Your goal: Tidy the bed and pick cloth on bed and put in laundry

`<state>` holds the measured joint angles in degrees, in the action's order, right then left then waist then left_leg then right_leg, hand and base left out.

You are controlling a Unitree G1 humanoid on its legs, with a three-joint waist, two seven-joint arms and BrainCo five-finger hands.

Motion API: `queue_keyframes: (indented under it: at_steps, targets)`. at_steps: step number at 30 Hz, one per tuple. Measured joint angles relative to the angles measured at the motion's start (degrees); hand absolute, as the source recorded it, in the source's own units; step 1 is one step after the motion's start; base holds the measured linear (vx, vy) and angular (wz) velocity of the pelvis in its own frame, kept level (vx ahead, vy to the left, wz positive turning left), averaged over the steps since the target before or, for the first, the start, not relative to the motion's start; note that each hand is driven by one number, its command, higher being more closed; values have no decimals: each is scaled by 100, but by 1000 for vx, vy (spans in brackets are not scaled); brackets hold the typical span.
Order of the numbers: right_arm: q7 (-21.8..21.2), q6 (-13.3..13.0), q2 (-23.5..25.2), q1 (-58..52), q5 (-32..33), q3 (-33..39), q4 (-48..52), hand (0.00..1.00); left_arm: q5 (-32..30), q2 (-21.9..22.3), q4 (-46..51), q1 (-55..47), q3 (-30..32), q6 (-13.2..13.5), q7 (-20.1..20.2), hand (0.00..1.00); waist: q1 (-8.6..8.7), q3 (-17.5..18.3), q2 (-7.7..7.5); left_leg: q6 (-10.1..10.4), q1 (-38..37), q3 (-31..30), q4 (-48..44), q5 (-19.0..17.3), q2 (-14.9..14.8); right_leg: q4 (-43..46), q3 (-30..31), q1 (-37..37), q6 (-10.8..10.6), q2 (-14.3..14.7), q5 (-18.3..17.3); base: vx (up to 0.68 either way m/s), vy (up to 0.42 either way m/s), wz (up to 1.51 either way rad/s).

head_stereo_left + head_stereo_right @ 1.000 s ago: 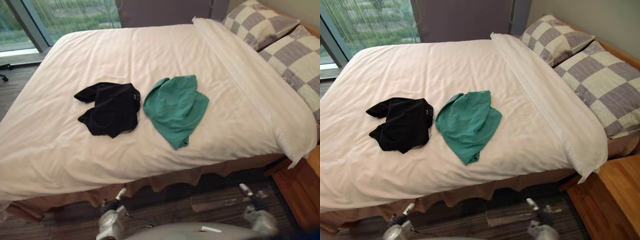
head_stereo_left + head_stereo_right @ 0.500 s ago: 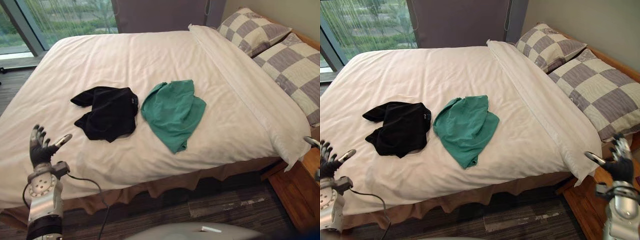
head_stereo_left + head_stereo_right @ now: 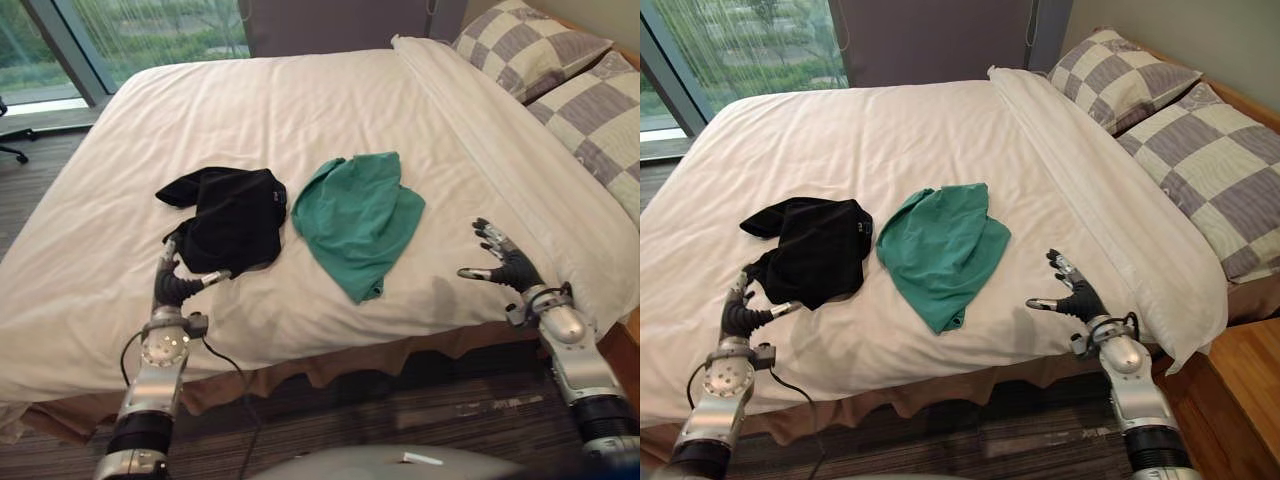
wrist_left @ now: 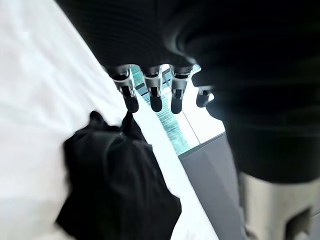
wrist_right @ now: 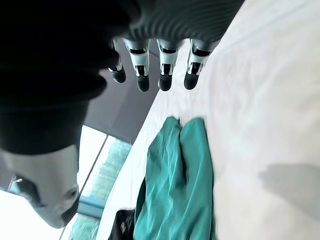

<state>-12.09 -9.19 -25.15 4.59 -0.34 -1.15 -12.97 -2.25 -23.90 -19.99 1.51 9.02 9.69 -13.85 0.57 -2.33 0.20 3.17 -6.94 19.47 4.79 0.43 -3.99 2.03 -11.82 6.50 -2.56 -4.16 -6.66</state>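
The left robot hand point(image 3: 176, 281) is raised over the near edge of the bed point(image 3: 90, 300), wide open, fingers upright and spread with the thumb stuck out to the side. It holds nothing. Its fingertips stand just short of the near edge of the black cloth point(image 3: 229, 214); whether they brush it I cannot tell. In the left wrist view the fingers point(image 4: 152, 93) point straight out above that same crumpled dark garment.

The right robot hand point(image 3: 1076, 296) is also fully open and empty, fingers fanned, thumb pointing towards the middle of the bed. It hovers over the white duvet point(image 3: 300, 100) near the bed's front right, well apart from both garments. Past its straight fingers point(image 5: 166, 70) the right wrist view looks along the duvet to the green cloth point(image 3: 358, 208), with a corner of the black one beyond it and a soft shadow on the bare sheet.

Both cloths lie on top of the duvet around the middle of the bed, side by side and close to touching, the black to the left and the green to the right. Two checked pillows point(image 3: 1185, 140) sit at the far right, beyond a turned-back fold of duvet. The right eye view takes in a wooden bedside cabinet point(image 3: 1240, 395) at the lower right, and a window point(image 3: 750, 45) behind the bed.
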Motion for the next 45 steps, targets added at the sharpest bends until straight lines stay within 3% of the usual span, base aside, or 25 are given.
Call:
queue_keyframes:
  at_steps: [3, 7, 10, 14, 21, 30, 38, 45]
  targets:
    - [91, 208, 171, 6, -92, -225, 121, 0, -417, 1, 60, 13, 15, -159, -31, 0, 0, -83, -3, -47, 43, -66, 16, 33, 4, 5, 12, -34, 3, -2, 4, -85, -1, 4]
    - [203, 402, 150, 26, -83, -194, 144, 0, -386, -530, 45, 325, 85, -157, 34, 0, -28, -92, -19, -70, 129, -38, 76, 134, 4, 64, 67, -193, 30, 18, 41, -56, 5, -3]
    - [188, 543, 156, 76, -71, -232, 362, 0, -376, -738, 109, 777, 123, -215, 97, 0, -28, -126, 71, -100, 193, 39, 76, 158, 1, 89, 169, -304, 32, 21, 83, -40, 9, -12]
    - [148, 599, 155, 237, -73, -183, 655, 0, -352, -772, 362, 1038, 17, -626, 89, 0, 48, -279, 182, -156, 520, 70, 38, 236, 1, 201, 233, -683, 37, 9, 155, -49, 25, -6]
    - [97, 495, 149, 422, -88, 441, 979, 0, 116, -587, 471, 1597, -115, -1322, -309, 0, 38, -875, 193, -224, 1267, -134, -161, 416, 48, 1101, 127, -1654, 98, -136, -121, -72, -4, 16]
    - [395, 184, -48, 714, 301, 938, 1644, 0, 13, -672, 267, 3394, -734, -1701, -863, 0, 7, -1722, -89, -232, 2336, -645, -233, 863, 100, 2111, -412, -2810, 213, -447, -455, -68, -37, 40]
    - [384, 64, -72, 507, 692, 1500, 2395, 0, -276, -983, 279, 4495, -898, -2128, -1163, 0, 84, -2113, -115, -230, 3065, -687, -499, 861, 82, 2271, -478, -3435, 232, -518, -453, -1, -6, 6]
    - [316, 32, -80, 244, 926, 1829, 2731, 0, -295, -1186, 304, 4683, -872, -2436, -1386, 0, 159, -2348, -144, -185, 3385, -503, -600, 826, 13, 2248, -464, -3727, 270, -489, -425, 29, -26, -3]
